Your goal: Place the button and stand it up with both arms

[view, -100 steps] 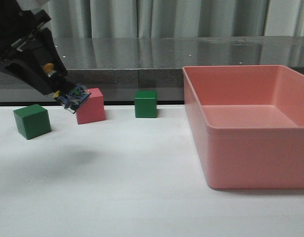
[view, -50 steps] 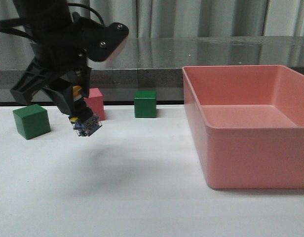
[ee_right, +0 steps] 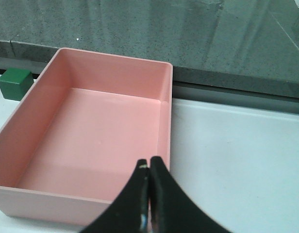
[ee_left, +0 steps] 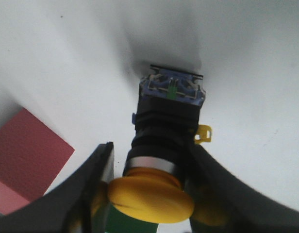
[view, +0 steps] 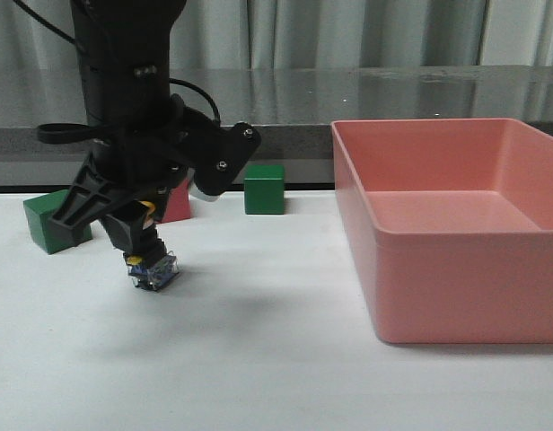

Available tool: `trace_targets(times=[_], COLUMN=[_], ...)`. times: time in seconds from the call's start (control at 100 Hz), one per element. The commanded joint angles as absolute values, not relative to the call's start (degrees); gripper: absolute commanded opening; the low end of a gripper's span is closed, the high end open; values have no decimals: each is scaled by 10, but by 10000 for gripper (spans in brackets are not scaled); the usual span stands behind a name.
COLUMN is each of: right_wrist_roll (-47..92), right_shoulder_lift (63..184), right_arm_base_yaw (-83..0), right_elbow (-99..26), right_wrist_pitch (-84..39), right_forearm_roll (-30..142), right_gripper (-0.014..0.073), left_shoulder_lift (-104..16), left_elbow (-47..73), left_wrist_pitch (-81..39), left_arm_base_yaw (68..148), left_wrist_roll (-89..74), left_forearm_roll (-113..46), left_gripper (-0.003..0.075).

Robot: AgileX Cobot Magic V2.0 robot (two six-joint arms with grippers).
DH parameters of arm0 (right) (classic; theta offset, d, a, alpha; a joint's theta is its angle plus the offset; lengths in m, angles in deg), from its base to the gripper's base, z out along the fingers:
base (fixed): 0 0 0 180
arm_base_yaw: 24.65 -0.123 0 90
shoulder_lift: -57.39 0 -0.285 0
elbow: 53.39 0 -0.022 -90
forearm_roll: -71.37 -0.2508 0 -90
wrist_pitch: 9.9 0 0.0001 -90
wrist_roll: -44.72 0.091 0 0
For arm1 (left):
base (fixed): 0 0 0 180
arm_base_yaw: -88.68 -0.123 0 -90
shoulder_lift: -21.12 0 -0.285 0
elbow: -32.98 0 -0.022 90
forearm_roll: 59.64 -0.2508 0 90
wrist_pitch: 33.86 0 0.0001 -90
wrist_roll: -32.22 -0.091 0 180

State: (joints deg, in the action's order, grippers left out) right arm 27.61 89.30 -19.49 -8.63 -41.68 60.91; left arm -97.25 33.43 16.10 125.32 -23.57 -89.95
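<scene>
The button [view: 152, 267] has a yellow cap, a black body and a bluish square base. It hangs upright, base down, at or just above the white table [view: 258, 359] at front left. My left gripper [view: 142, 241] is shut on it from above. In the left wrist view the black fingers [ee_left: 100, 167] press on either side of the cap and body of the button [ee_left: 165, 127], with my left gripper [ee_left: 152, 148] around it. My right gripper [ee_right: 148, 165] is shut and empty, above the near rim of the pink bin [ee_right: 91, 121]; it does not show in the front view.
A green cube [view: 50, 224] sits left of the left arm. A pink cube [view: 178, 203] is mostly hidden behind it. Another green cube [view: 265, 189] stands further back. A large pink bin [view: 456, 269] fills the right side.
The left arm has swung right and down with the button. The button has turned from tilted to upright and now sits low over the table.
</scene>
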Motion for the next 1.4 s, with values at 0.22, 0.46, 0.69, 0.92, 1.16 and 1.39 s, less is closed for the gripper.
trace_targets(times=[0.22,0.46,0.69,0.92,1.16,1.39], right_wrist_roll=[275,275,275,275,275,275], right_shoulder_lift=[896,896,896,896,896,896], right_arm_base_yaw=[-194,-194,-194,-194,-194,-194], right_elbow=[-101,-101,-101,-101,-101,-101], right_wrist_pitch=[-377,-377,-377,-377,-377,-377], right_forearm_roll=[604,604,604,604,604,604], right_gripper=[-76,-76,-76,-76,-76,-76], left_shoulder_lift=[-951,-951,-946,-902,-832,-735], left_elbow=[348,348,348,348,348,348], left_wrist_pitch=[165,164,164,194,274,292], left_arm_base_yaw=[1256,1256,1256,1255,1221,1138], left_wrist_roll=[-227,-227,-227,-227,-206,-178], left_forearm_roll=[-905,-896,-896,-896,-896,-787], left_gripper=[5,339,505,504,279,-20])
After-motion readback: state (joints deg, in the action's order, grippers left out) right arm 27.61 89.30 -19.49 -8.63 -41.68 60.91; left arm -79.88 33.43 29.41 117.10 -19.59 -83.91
